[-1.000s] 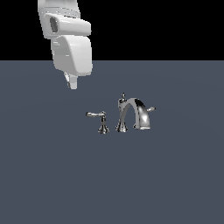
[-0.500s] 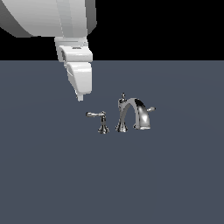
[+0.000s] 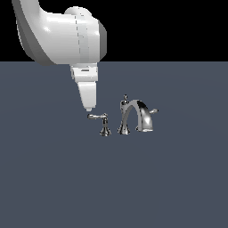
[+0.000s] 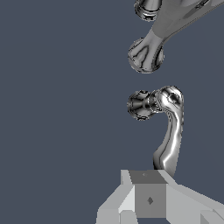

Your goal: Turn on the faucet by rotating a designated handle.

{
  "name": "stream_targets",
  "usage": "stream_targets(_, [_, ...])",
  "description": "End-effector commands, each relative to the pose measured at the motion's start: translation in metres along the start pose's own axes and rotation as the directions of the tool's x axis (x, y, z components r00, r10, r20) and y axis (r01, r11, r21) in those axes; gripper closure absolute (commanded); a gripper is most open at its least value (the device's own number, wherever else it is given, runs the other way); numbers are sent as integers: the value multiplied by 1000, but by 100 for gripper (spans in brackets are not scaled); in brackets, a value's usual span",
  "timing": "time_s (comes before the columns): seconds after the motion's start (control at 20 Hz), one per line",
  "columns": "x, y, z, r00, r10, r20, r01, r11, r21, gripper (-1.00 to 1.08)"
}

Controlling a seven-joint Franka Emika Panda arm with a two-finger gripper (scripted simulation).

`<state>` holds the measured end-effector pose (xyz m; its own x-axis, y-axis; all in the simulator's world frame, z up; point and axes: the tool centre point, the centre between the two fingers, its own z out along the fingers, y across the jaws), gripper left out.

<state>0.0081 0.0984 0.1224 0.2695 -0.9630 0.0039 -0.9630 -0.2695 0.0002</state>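
The chrome faucet [image 3: 134, 115] stands on the dark grey floor, its arched spout topped by a small knob. The handle [image 3: 97, 117], a slim chrome lever on its own small pedestal, is on the exterior view's left of the spout. My gripper [image 3: 88, 108] points down, its tip just above and beside the lever's rounded free end; whether it touches the lever cannot be told. The fingers look pressed together with nothing between them. In the wrist view the handle [image 4: 172, 131] curves from its pedestal toward my gripper [image 4: 148, 194], and the lever's end is hidden behind the fingers.
A second, stubbier lever [image 3: 153, 111] pokes out behind the spout on the exterior view's right. The spout's base [image 4: 145, 55] shows in the wrist view. The large white arm link [image 3: 62, 38] hangs above the handle's side.
The arm has swung down and toward the exterior view's right, bringing the gripper tip from well above the faucet to the free end of the handle. The faucet has not moved.
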Motion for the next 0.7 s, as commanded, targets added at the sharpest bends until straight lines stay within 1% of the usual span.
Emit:
stream_targets(0.0, [6, -7, 10, 999, 38, 0, -38, 999, 0, 108])
stream_targets(0.3, [15, -17, 25, 996, 94, 2, -94, 996, -1, 108])
stream_targets(0.65, [17, -20, 28, 994, 107, 3, -107, 994, 0, 108])
